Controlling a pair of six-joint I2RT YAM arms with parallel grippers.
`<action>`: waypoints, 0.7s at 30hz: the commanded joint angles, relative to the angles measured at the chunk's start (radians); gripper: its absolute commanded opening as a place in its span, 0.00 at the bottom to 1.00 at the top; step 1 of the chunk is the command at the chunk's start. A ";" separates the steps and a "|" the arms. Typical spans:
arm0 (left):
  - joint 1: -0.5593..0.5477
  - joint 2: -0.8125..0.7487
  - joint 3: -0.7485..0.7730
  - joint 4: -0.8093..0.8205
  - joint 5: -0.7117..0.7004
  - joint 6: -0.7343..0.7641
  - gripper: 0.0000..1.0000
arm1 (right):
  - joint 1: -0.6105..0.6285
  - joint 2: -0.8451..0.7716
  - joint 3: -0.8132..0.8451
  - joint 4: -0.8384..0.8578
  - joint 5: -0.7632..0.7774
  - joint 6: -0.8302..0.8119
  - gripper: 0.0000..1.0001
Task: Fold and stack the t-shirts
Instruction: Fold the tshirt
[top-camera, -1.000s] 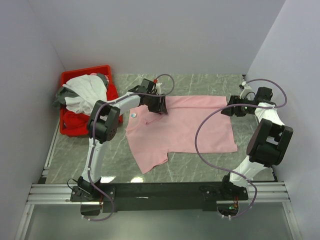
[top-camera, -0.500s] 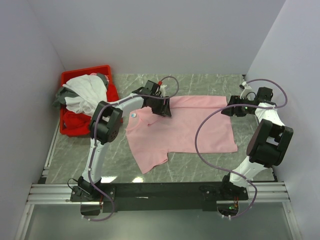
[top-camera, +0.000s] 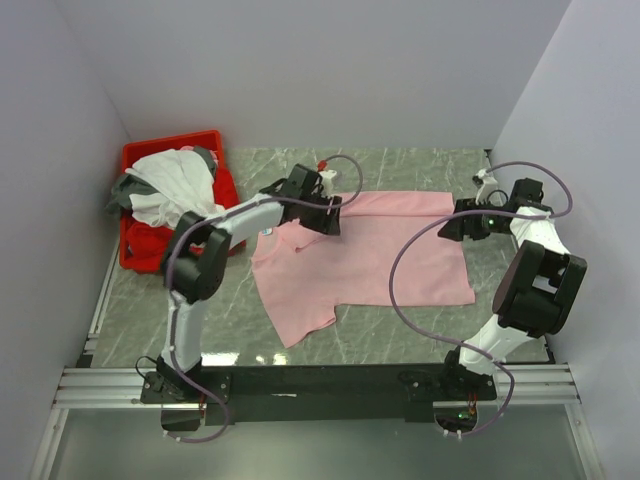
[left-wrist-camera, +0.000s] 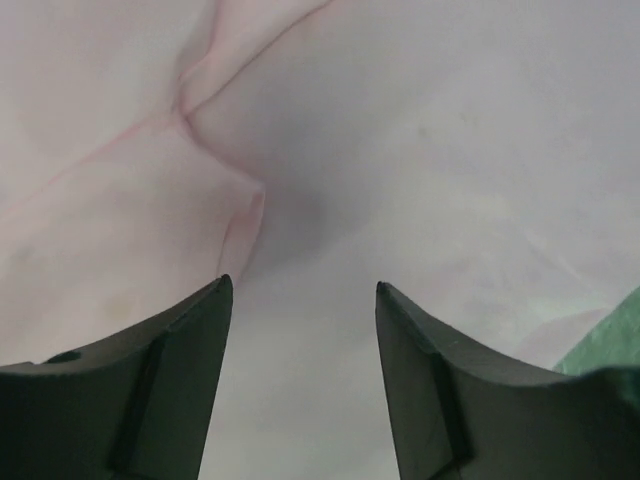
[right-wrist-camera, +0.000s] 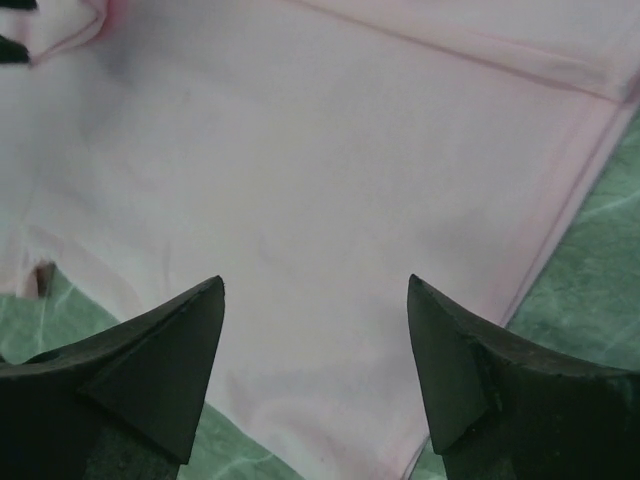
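1. The pink t-shirt (top-camera: 340, 260) is lying spread on the surface (top-camera: 365, 335), its far edge seemingly folded.
2. The left end effector (left-wrist-camera: 302, 283) and right end effector (right-wrist-camera: 315, 280) are hovering wide, empty.
3. Pinching matching edges evenly is what keeps folds straight.

pink tee (top-camera: 390, 260): plain, light. desk (top-camera: 400, 335): green marble, pale veins. bin (top-camera: 165, 142): red, holding white tee (top-camera: 175, 175) and grey tee (top-camera: 125, 190). fingers (left-wrist-camera: 150, 380): black. walls (top-camera: 300, 70): pale grey.
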 joint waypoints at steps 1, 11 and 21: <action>-0.051 -0.315 -0.163 0.191 -0.185 0.084 0.65 | -0.002 -0.061 0.032 -0.200 -0.109 -0.247 0.81; 0.001 -0.890 -0.745 0.176 -0.248 -0.422 0.85 | 0.027 -0.345 -0.269 -0.544 -0.026 -1.271 0.87; -0.211 -1.150 -1.136 0.041 -0.140 -0.888 0.68 | 0.456 -0.686 -0.554 -0.143 0.095 -0.949 0.85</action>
